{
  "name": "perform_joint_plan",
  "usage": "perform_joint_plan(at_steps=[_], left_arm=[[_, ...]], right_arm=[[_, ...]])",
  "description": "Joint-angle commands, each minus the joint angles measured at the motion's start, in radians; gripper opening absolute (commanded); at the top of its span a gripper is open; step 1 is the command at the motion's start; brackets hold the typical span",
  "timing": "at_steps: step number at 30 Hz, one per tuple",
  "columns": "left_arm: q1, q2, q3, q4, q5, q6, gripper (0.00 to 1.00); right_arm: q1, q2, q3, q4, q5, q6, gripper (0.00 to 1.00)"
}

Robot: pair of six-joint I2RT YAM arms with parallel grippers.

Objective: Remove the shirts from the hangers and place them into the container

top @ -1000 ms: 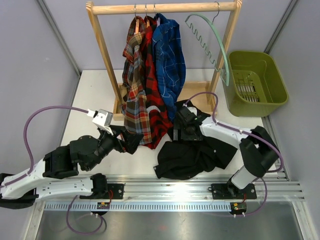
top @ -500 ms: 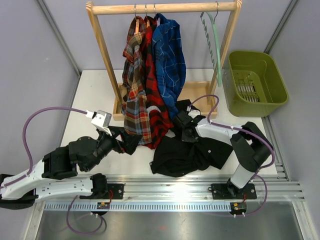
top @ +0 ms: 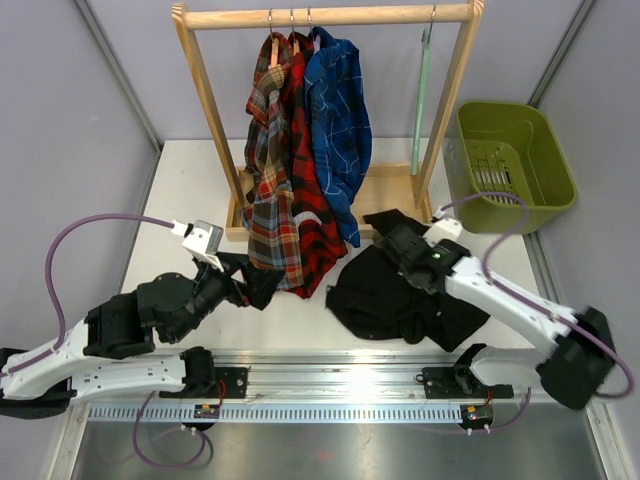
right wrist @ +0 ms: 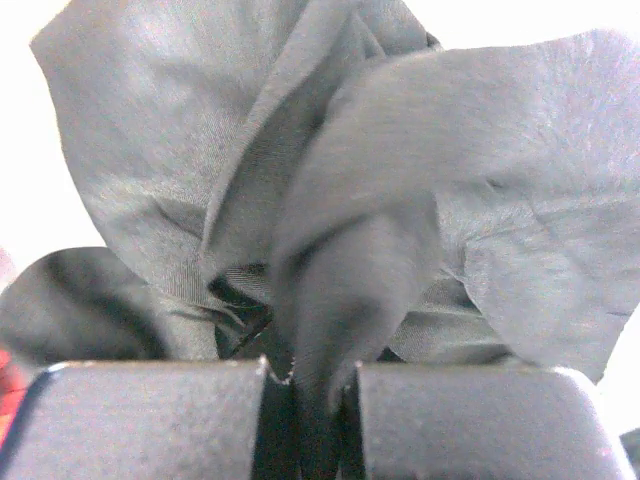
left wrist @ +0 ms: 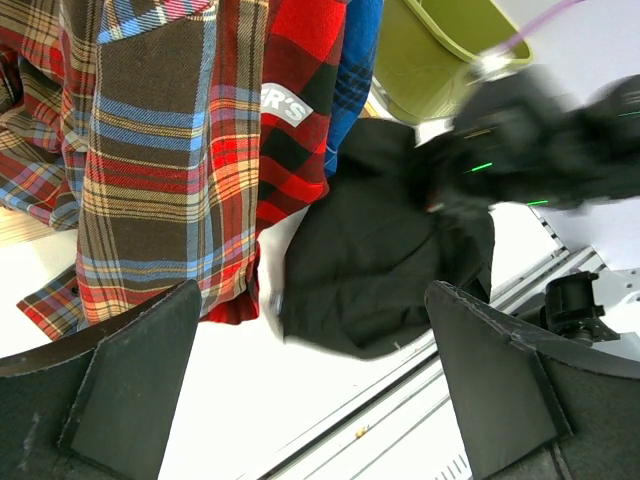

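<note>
Step, prob.: getting the black shirt [top: 395, 300] (mostly heaped on the tabletop [top: 180, 200], front-centre) over to the container [top: 505, 107]. R hand [right wrist: 305, 400] is clamped shut on a fold of it; L hand [left wrist: 310, 370] gapes wide, empty. Next: lift high, swing right & back so sleeves clear the rim.

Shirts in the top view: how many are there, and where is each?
4. The brown-tan plaid shirt, red-black plaid shirt and blue checked shirt hang side by side on the rail; the black shirt lies on the table, pinched by the right claw.
</note>
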Motion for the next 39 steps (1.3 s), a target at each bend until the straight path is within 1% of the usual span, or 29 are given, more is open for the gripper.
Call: perform_joint_plan(at_steps=[1,3,4,5,9,10,12,13,15,16,17,18,19,20,21,22,24,25,26,28,29,32,33,35,36,37,38,39], left_arm=[[-0.004,0.017,0.021,0.02,0.003,-0.009,0.99],[-0.004,0.027,0.024,0.031,0.013,-0.001,0.99],[-0.004,0.038,0.024,0.035,0.016,0.0,0.99],[-0.004,0.043,0.029,0.04,0.022,0.005,0.99],[-0.004,0.075,0.053,0.054,0.042,0.017,0.99],[-0.004,0.083,0.06,0.052,0.044,0.02,0.99],[-0.004,0.083,0.07,0.051,0.05,0.022,0.99],[-0.004,0.083,0.073,0.052,0.052,0.025,0.99],[-0.004,0.08,0.078,0.049,0.056,0.026,0.99],[-0.004,0.078,0.078,0.049,0.058,0.026,0.99],[-0.004,0.077,0.08,0.049,0.065,0.028,0.99],[-0.004,0.075,0.08,0.049,0.068,0.026,0.99],[-0.004,0.075,0.08,0.051,0.072,0.026,0.99],[-0.006,0.075,0.076,0.052,0.078,0.026,0.99],[-0.004,0.075,0.076,0.054,0.079,0.025,0.99],[-0.004,0.075,0.075,0.057,0.082,0.025,0.99],[-0.004,0.073,0.073,0.066,0.09,0.026,0.99],[-0.004,0.076,0.07,0.069,0.091,0.032,0.99],[-0.004,0.077,0.07,0.072,0.096,0.031,0.99],[-0.006,0.081,0.067,0.075,0.098,0.031,0.99],[-0.004,0.081,0.066,0.077,0.105,0.029,0.99],[-0.004,0.078,0.058,0.08,0.116,0.023,0.99],[-0.004,0.078,0.057,0.081,0.121,0.022,0.99],[-0.004,0.073,0.047,0.086,0.124,0.023,0.99],[-0.004,0.073,0.046,0.088,0.125,0.026,0.99],[-0.004,0.072,0.044,0.091,0.124,0.025,0.99],[-0.004,0.072,0.046,0.091,0.121,0.028,0.99],[-0.006,0.072,0.047,0.089,0.118,0.028,0.99]], right_arm=[[0.007,-0.226,0.087,-0.208,0.278,0.104,0.0],[0.006,-0.314,0.167,-0.249,0.343,0.064,0.0],[0.004,-0.329,0.201,-0.266,0.406,0.03,0.0],[0.003,-0.336,0.274,-0.3,0.438,0.019,0.0],[0.004,-0.287,0.449,-0.386,0.61,-0.004,0.0],[0.003,-0.267,0.507,-0.38,0.63,-0.039,0.0],[0.001,-0.256,0.557,-0.351,0.688,-0.083,0.0],[-0.005,-0.254,0.59,-0.267,0.704,-0.176,0.0],[-0.017,-0.261,0.606,-0.129,0.743,-0.319,0.0],[-0.036,-0.267,0.599,0.063,0.747,-0.499,0.0],[-0.048,-0.283,0.586,0.188,0.75,-0.61,0.0],[-0.06,-0.29,0.571,0.318,0.751,-0.829,0.0],[-0.08,-0.294,0.557,0.528,0.75,-0.913,0.0],[-0.092,-0.291,0.555,0.615,0.732,-0.986,0.0],[-0.114,-0.282,0.56,0.695,0.715,-1.122,0.0],[-0.158,-0.252,0.598,0.764,0.696,-1.151,0.0],[-0.226,-0.207,0.656,0.765,0.618,-1.167,0.0],[-0.252,-0.16,0.716,0.748,0.592,-1.168,0.0],[-0.31,-0.138,0.739,0.752,0.548,-1.171,0.0],[-0.364,-0.071,0.796,0.781,0.505,-1.191,0.0],[-0.414,-0.046,0.821,0.778,0.459,-1.187,0.0],[-0.488,0.067,0.934,0.754,0.361,-1.162,0.0],[-0.531,0.098,0.965,0.755,0.331,-1.162,0.0],[-0.571,0.198,1.066,0.758,0.256,-1.159,0.0],[-0.602,0.231,1.147,0.752,0.23,-1.154,0.0],[-0.619,0.299,1.186,0.757,0.205,-1.157,0.0],[-0.632,0.333,1.233,0.755,0.172,-1.159,0.0],[-0.645,0.37,1.34,0.746,0.153,-1.161,0.0]])
